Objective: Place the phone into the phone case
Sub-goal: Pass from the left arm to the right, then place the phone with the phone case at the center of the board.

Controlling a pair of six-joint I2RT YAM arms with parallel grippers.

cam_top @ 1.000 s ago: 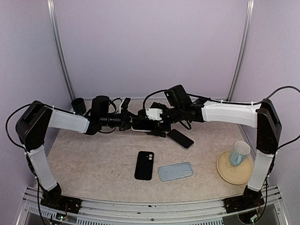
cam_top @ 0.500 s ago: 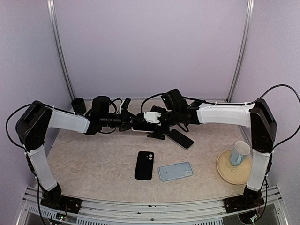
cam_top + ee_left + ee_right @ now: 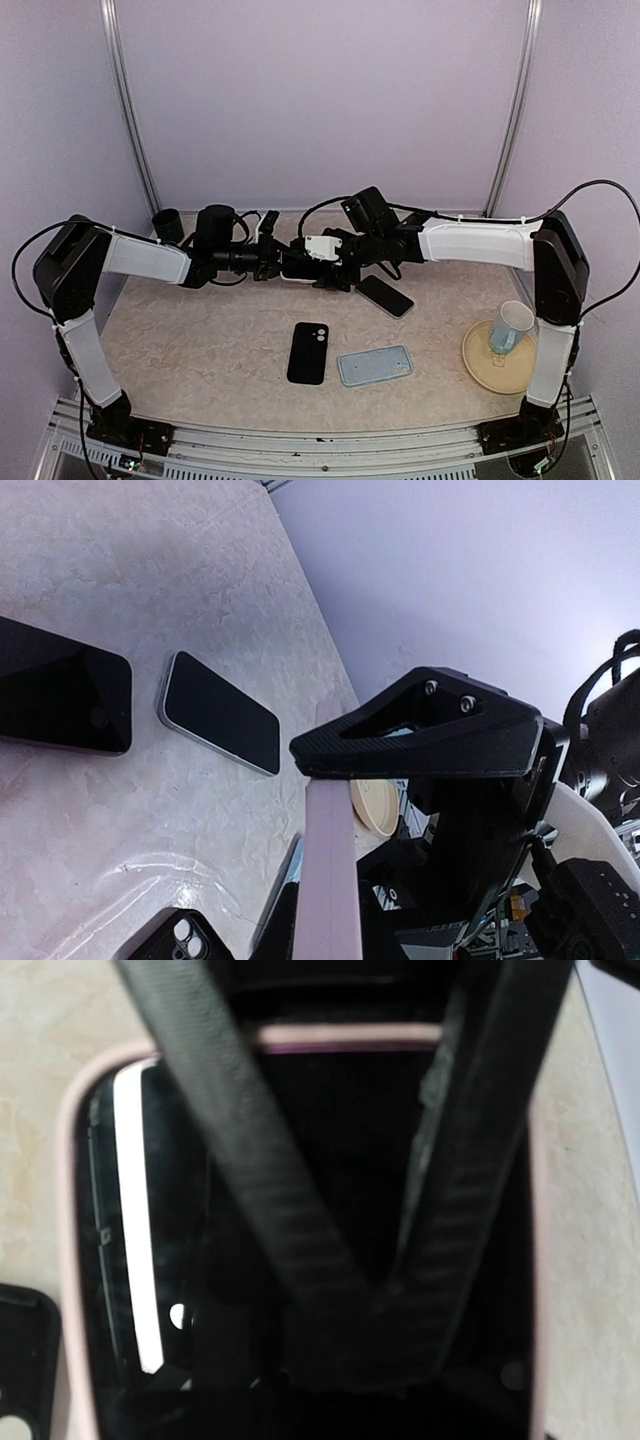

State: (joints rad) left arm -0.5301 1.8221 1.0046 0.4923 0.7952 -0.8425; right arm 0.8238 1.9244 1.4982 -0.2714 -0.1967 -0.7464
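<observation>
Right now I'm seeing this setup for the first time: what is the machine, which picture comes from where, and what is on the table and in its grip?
These are two robot arms bolted at the table's near edge, each ending in a two-finger gripper. The wide picture looks down from above and behind them. The other two come from cameras on the left and right wrists. The left gripper and right gripper meet at the back around a pink phone case with a dark phone in it. The left seems to clamp the case; the right's grip is unclear. On the table lie a black phone case, a light blue case, a second phone, a mug on a plate, and a black cup.
</observation>
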